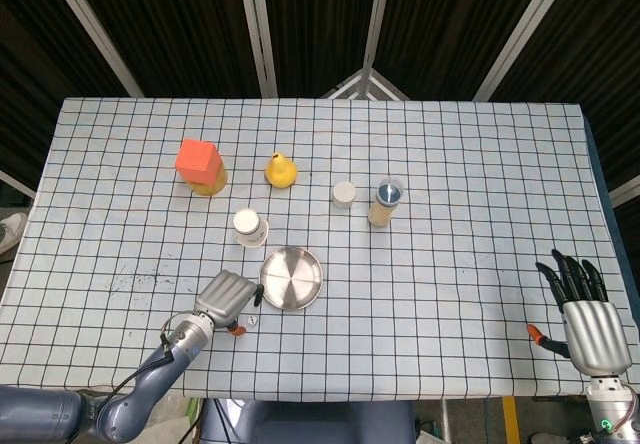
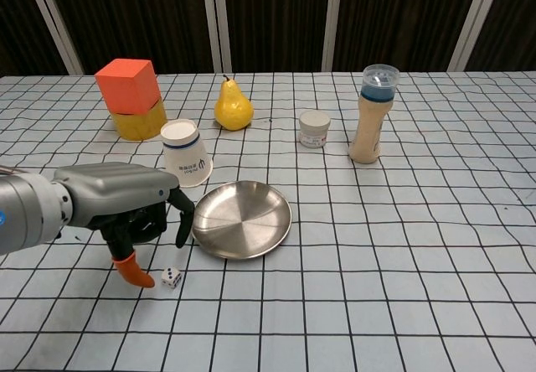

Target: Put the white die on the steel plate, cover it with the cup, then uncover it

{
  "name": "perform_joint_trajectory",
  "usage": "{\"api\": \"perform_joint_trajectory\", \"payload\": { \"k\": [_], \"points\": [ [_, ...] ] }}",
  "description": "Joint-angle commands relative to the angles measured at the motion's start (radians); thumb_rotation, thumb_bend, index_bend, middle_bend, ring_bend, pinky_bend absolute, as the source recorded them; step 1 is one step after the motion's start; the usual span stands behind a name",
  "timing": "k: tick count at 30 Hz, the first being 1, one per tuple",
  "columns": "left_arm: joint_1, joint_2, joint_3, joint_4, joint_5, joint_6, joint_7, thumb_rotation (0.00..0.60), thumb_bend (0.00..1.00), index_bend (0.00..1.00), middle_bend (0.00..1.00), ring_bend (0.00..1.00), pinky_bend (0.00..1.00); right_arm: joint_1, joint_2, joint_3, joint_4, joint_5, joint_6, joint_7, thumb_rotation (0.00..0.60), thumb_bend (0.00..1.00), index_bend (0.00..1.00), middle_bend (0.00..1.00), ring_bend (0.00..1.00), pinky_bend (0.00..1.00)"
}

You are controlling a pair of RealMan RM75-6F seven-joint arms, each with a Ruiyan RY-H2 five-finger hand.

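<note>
Left robot hand (image 2: 126,209) low over the checked tabletop (image 2: 402,246), holding nothing, fingers curled downward with an orange-tipped thumb (image 2: 134,271) just beside the small white die with dark pips (image 2: 171,277). Die on the cloth, not yet lifted, close to the near-left rim of the round steel plate (image 2: 242,218) but apart from it. White paper cup (image 2: 185,152) mouth-down just behind the plate, untouched. Right robot hand (image 1: 588,319) far off at the tabletop's right edge, spread wide and empty.

Step in hand, by the look of it: picking up the die. Best done by lowering further and closing thumb against a fingertip squarely on opposite faces; such a small cube likely to skid or flip if nudged from one side only. Then a short lift and carry toward the plate's centre, releasing low to stop it rolling off the shallow steel.
</note>
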Motion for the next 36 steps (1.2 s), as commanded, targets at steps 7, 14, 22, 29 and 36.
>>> {"api": "perform_joint_trajectory", "payload": {
  "k": [7, 14, 22, 29, 36],
  "points": [
    [-0.014, -0.015, 0.023, 0.015, -0.023, 0.021, 0.032, 0.600, 0.23, 0.51, 0.85, 0.73, 0.77, 0.003, -0.001, 0.001, -0.008, 0.004, -0.005, -0.003, 0.600, 0.17, 0.16, 0.03, 0.05, 0.00],
    [-0.031, -0.048, 0.027, 0.047, -0.036, 0.014, 0.030, 0.600, 0.23, 0.51, 0.85, 0.73, 0.77, 0.005, -0.001, 0.005, -0.010, 0.011, -0.008, -0.003, 0.600, 0.17, 0.16, 0.03, 0.05, 0.00],
    [-0.045, -0.069, 0.034, 0.071, -0.044, 0.014, 0.027, 0.600, 0.26, 0.52, 0.85, 0.73, 0.77, 0.008, -0.002, 0.007, -0.010, 0.016, -0.011, 0.000, 0.600, 0.17, 0.16, 0.03, 0.05, 0.00],
    [-0.059, -0.085, 0.037, 0.085, -0.060, 0.022, 0.033, 0.600, 0.30, 0.52, 0.85, 0.73, 0.77, 0.010, 0.000, 0.008, -0.013, 0.017, -0.014, 0.004, 0.600, 0.17, 0.16, 0.03, 0.05, 0.00],
    [-0.069, -0.098, 0.039, 0.089, -0.061, 0.025, 0.034, 0.600, 0.32, 0.53, 0.85, 0.73, 0.77, 0.013, -0.002, 0.008, -0.014, 0.021, -0.020, -0.001, 0.600, 0.17, 0.16, 0.03, 0.05, 0.00]
  ]
}}
